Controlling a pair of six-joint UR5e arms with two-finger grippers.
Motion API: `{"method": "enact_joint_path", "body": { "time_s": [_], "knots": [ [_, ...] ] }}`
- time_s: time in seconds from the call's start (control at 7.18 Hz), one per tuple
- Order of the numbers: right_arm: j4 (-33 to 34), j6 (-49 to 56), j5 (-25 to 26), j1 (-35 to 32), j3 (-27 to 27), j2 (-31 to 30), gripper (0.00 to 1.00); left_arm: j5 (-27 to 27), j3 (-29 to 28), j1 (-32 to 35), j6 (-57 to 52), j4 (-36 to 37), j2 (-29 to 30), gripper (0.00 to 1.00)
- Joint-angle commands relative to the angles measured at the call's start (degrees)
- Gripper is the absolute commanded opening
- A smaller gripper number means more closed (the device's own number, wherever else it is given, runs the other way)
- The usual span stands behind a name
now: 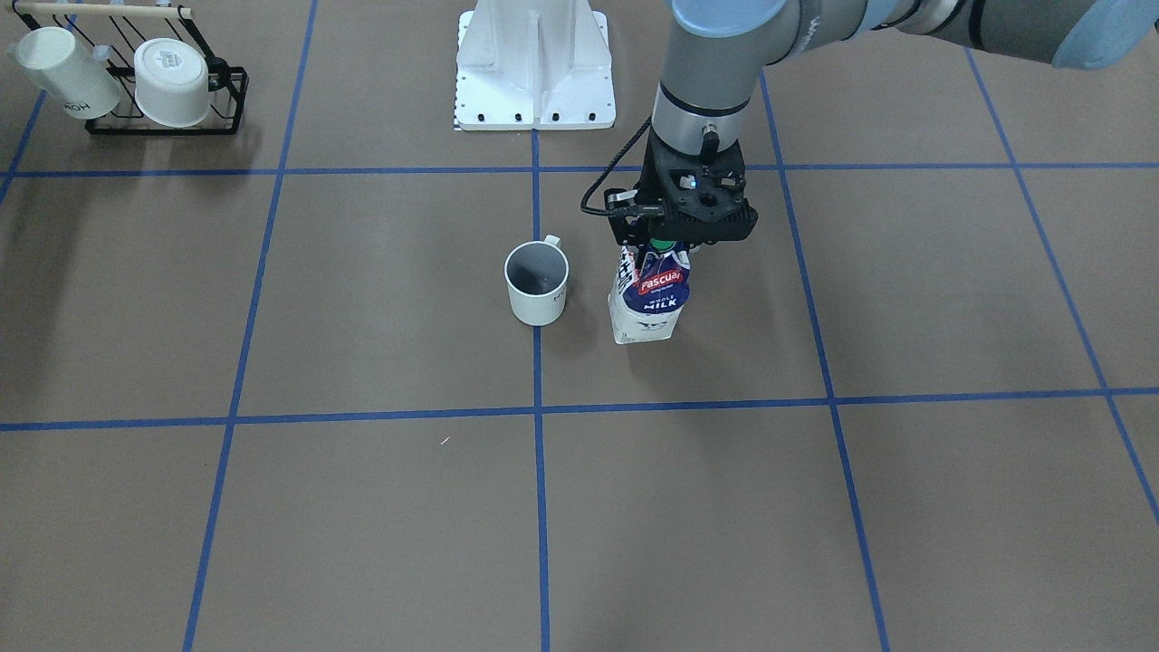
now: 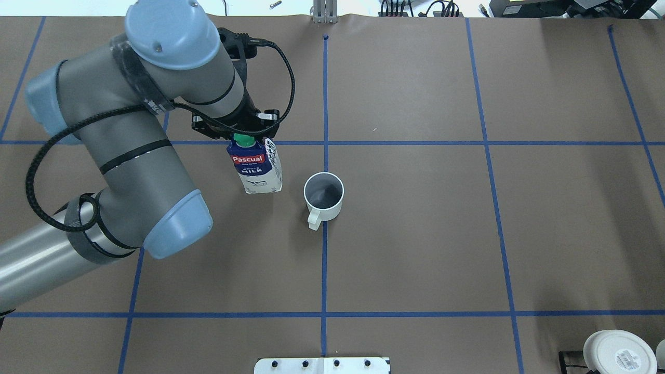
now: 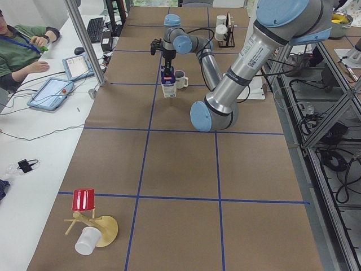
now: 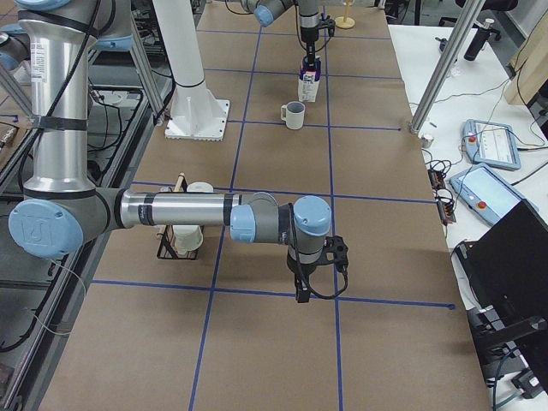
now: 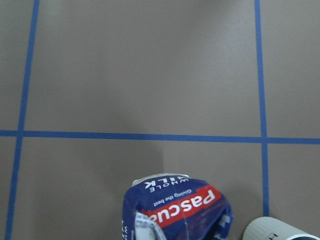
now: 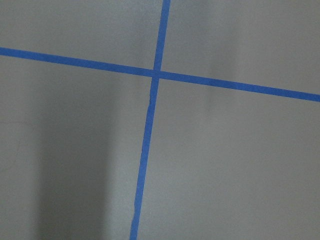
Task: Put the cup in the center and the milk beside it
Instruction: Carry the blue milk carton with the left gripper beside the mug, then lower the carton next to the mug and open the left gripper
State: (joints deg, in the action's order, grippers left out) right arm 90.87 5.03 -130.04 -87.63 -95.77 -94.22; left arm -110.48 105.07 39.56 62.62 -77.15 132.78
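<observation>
The cup (image 1: 537, 282), a white mug with a grey inside, stands upright on the blue centre line, and it also shows in the overhead view (image 2: 323, 195). The milk (image 1: 649, 299), a navy and white Pascual carton with a green cap, is close beside the cup on the robot's left side (image 2: 257, 169), slightly tilted. My left gripper (image 1: 665, 243) comes down from above and is shut on the carton's gable top. I cannot tell whether the carton's base touches the table. My right gripper (image 4: 301, 295) hangs well above a blue line crossing far from both. I cannot tell whether it is open or shut.
A black wire rack (image 1: 167, 81) with two more white mugs stands by the table's back edge on the robot's right. The white robot base (image 1: 534, 72) is behind the cup. A red cup (image 3: 83, 199) and a white cup (image 3: 86, 241) on a wooden stand sit at the far left end.
</observation>
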Motion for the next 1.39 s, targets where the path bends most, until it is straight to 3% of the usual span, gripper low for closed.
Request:
{"method": "enact_joint_path", "body": {
  "time_s": [0.0,0.97,1.11,1.25],
  "knots": [
    [-0.08,-0.02,-0.12,0.00,0.23,0.00,1.00,0.26,-0.31,-2.64,0.31,-0.02,0.46,0.00],
    [0.01,-0.02,-0.21,0.00,0.23,0.00,1.00,1.84,-1.28,-5.46,0.05,-1.51,1.08,0.00],
    [0.01,-0.02,-0.21,0.00,0.23,0.00,1.00,1.84,-1.54,-5.46,-0.22,-2.56,0.73,0.32],
    [0.01,-0.02,-0.12,0.00,0.23,0.00,1.00,3.84,-1.63,-5.55,-0.30,-2.66,0.55,0.93]
  ]
}}
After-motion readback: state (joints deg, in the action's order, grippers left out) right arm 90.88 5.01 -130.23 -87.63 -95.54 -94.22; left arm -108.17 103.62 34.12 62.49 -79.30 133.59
